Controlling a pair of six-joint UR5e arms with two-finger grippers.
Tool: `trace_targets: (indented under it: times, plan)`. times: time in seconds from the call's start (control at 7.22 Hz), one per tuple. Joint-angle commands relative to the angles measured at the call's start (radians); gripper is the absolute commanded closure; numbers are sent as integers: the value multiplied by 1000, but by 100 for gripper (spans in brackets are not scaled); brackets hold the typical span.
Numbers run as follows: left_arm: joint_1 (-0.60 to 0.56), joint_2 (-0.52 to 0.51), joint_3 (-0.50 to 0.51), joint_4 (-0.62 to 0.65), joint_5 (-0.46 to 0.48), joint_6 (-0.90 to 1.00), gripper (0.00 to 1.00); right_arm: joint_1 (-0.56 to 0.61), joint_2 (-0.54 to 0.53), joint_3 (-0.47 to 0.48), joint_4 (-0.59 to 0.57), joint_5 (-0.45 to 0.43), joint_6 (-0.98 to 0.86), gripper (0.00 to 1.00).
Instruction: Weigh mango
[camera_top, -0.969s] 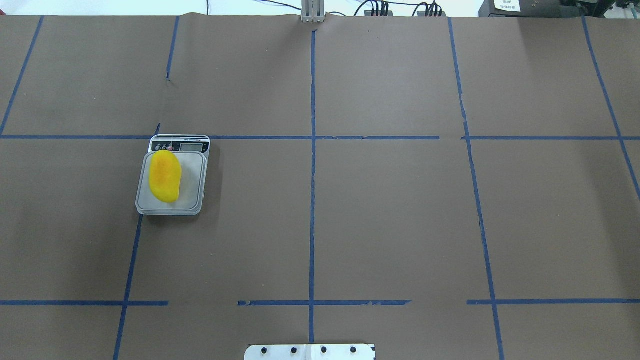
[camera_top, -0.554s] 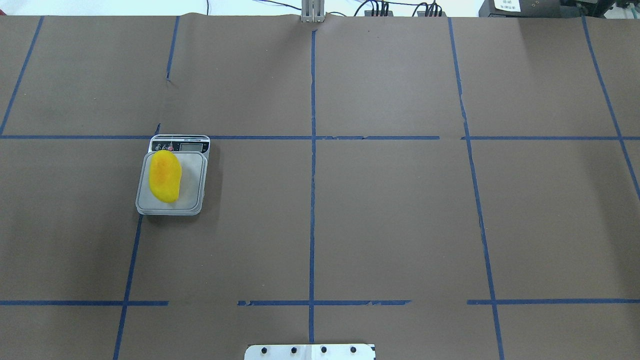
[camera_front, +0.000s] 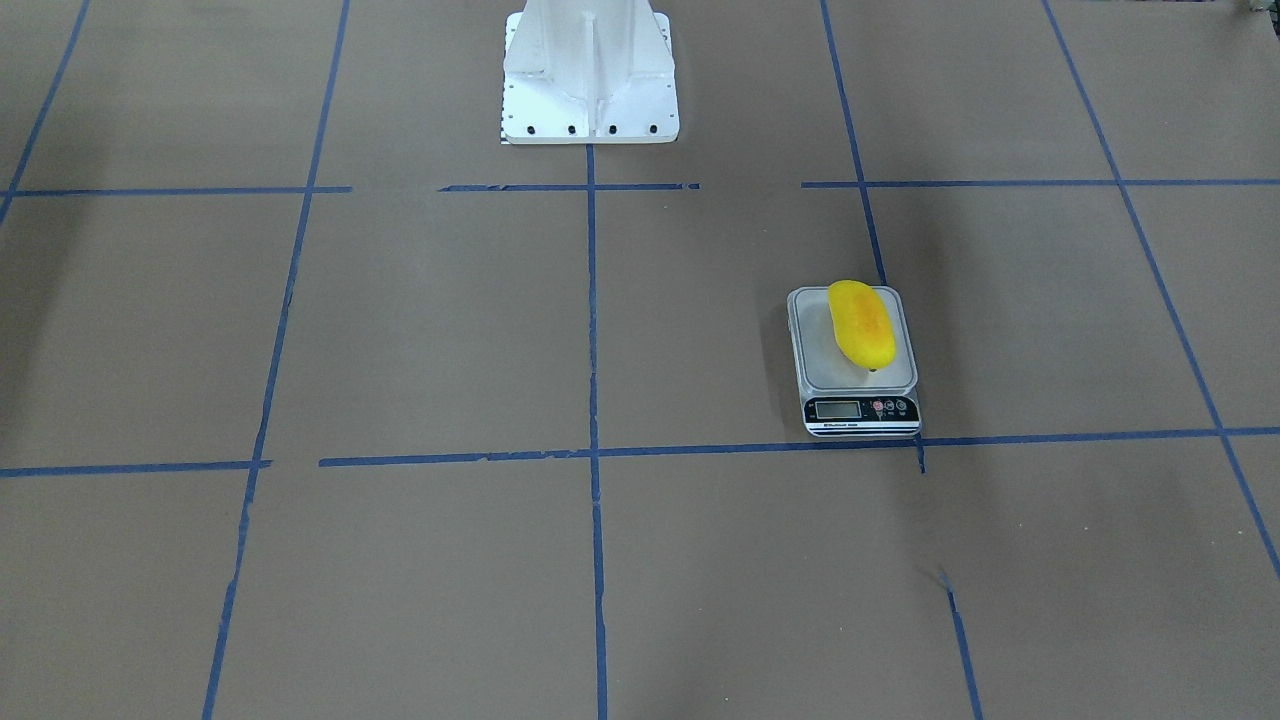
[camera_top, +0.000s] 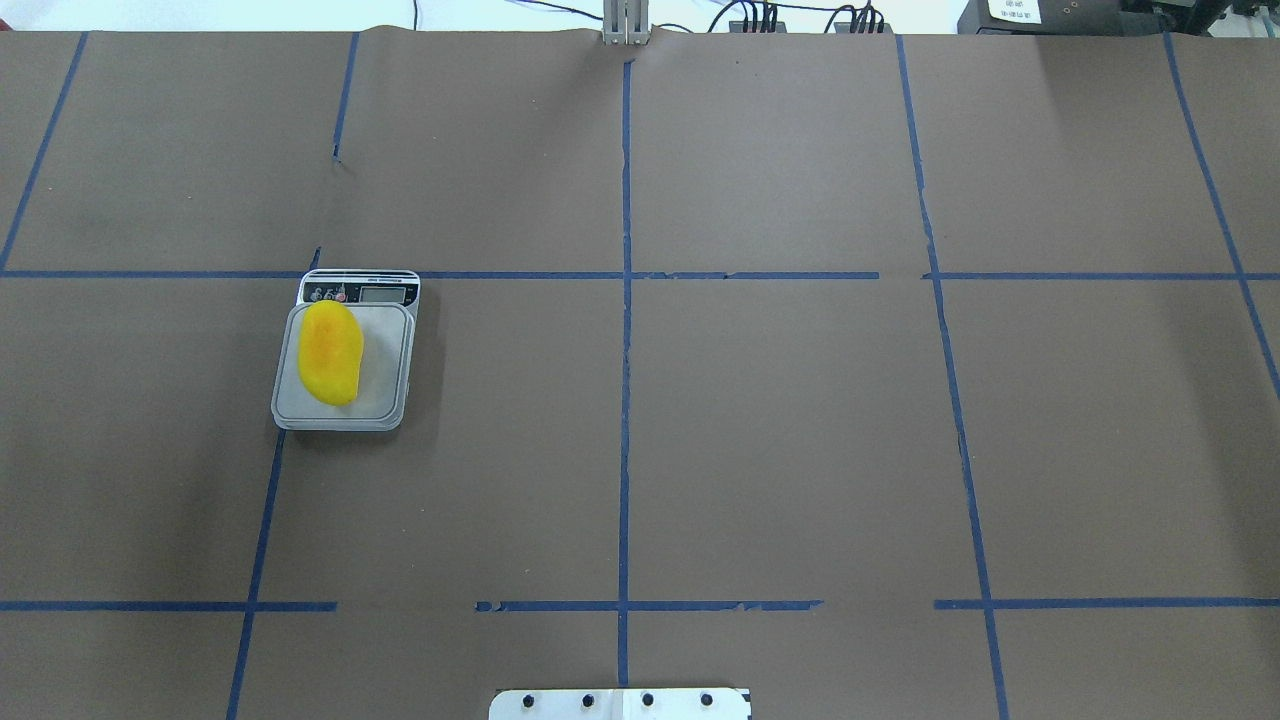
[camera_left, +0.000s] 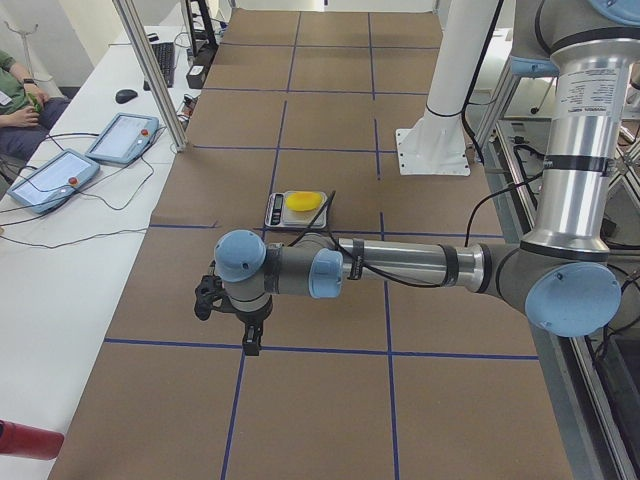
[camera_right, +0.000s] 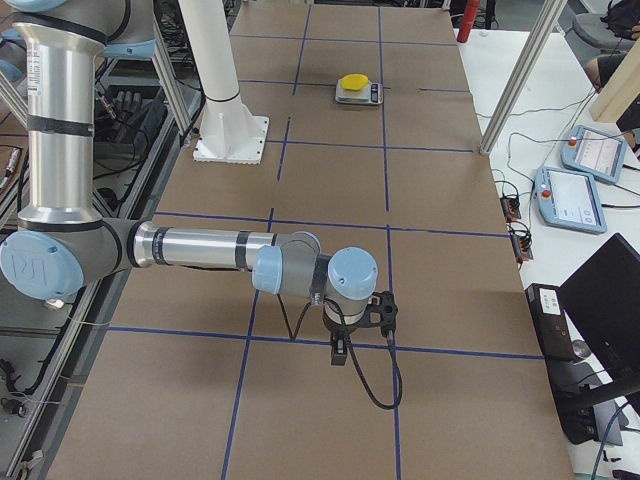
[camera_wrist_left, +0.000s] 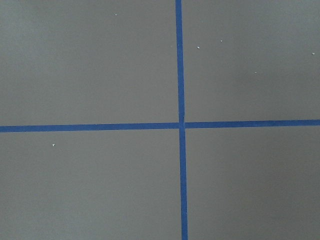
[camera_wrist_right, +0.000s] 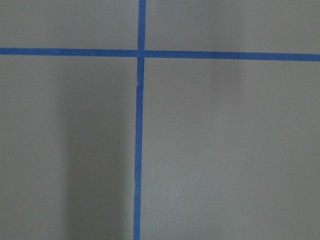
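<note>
The mango (camera_top: 330, 352) is glossy yellow with an orange blush. It lies lengthwise on the left part of the platform of a small grey digital scale (camera_top: 385, 390), left of the table's middle. It also shows in the front-facing view (camera_front: 862, 323) on the scale (camera_front: 822, 365), and in the left view (camera_left: 304, 201) and right view (camera_right: 353, 82). My left gripper (camera_left: 251, 343) hangs above the table well away from the scale. My right gripper (camera_right: 339, 352) is far from it. I cannot tell whether either is open or shut. Both wrist views show only paper and tape.
Brown paper with blue tape lines (camera_top: 625, 350) covers the table. The white robot base (camera_front: 590, 75) stands at the robot's edge. Tablets (camera_left: 60, 170) and cables lie on the side bench.
</note>
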Motion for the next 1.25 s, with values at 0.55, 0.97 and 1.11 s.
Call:
trace_targets:
  times: [0.55, 0.97, 1.11]
  plan:
    - [1, 0, 17, -6, 3, -3, 0, 0, 0, 0, 0, 0, 0, 0]
    - [1, 0, 23, -5, 1, -5, 0, 0, 0, 0, 2, 0, 0, 0]
    - [1, 0, 23, -6, 1, -5, 0, 0, 0, 0, 0, 0, 0, 0]
